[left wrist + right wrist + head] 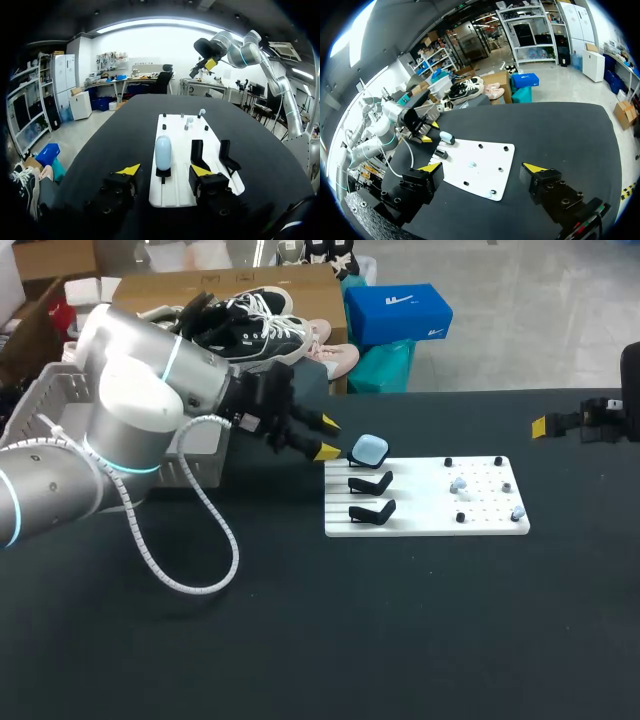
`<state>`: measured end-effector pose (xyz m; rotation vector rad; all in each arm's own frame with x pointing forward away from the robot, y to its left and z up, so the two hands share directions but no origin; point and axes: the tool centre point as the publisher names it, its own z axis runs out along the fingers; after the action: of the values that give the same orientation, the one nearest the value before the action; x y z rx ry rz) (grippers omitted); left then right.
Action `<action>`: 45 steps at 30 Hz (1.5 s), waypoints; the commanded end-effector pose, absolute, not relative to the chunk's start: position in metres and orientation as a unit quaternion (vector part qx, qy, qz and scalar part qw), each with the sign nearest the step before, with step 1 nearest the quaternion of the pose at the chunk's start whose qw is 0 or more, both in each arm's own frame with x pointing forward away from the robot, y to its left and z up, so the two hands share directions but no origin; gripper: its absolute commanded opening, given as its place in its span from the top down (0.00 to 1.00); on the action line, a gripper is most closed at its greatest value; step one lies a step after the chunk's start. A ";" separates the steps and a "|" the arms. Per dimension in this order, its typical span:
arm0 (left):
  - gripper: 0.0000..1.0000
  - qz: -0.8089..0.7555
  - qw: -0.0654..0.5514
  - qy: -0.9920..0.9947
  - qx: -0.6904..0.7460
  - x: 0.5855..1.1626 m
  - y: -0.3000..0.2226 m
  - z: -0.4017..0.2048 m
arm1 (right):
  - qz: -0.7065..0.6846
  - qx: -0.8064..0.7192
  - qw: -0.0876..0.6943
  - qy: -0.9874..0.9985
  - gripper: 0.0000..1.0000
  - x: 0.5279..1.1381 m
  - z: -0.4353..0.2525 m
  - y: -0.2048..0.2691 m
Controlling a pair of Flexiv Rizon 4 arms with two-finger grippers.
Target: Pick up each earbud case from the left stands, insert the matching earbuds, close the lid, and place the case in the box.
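Fingers on my left gripper (pixel 165 170) are spread wide with nothing between them. The pale blue earbud case (pixel 163 152) sits just ahead, lined up with the gap and perched upright on its black stand (pixel 162 173) at the near end of the white board (pixel 175 197). Two empty stands (pixel 198 152) are ahead of one finger, off to the side of the case. The earbuds (pixel 189 120) wait on pegs well ahead, past the case. My right gripper (pixel 483 168) hangs well apart from the board, its fingers apart too and holding nothing.

Now the handling call. That case looks like smooth, rounded hard plastic, so I'd judge it light, stiff and slippery. It's only resting on the stand, and a nudge from one fingertip could tip it off. I'd want both pads meeting its two broad flat faces at mid-height, below where I'd guess the lid seam is, so the lid stays free. A gentle squeeze should do, since too much could pop it out of the pinch. Then lift it straight up off the stand.
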<state>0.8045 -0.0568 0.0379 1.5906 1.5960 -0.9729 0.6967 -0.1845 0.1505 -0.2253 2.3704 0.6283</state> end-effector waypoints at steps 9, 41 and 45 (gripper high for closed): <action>0.44 -0.374 0.340 0.608 0.612 0.804 -0.075 0.027 | 0.241 -0.087 0.333 0.907 0.00 0.698 0.150 -0.185; 0.55 -0.377 0.339 0.611 0.608 0.814 -0.098 0.014 | 0.241 -0.087 0.333 0.907 0.00 0.698 0.150 -0.185; 0.56 -0.380 0.339 0.611 0.606 0.815 -0.099 0.015 | 0.241 -0.087 0.333 0.907 0.00 0.698 0.150 -0.185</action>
<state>0.8094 -0.0969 0.0165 1.5705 1.5920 -0.9802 0.6967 -0.1845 0.1505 -0.2253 2.3704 0.6284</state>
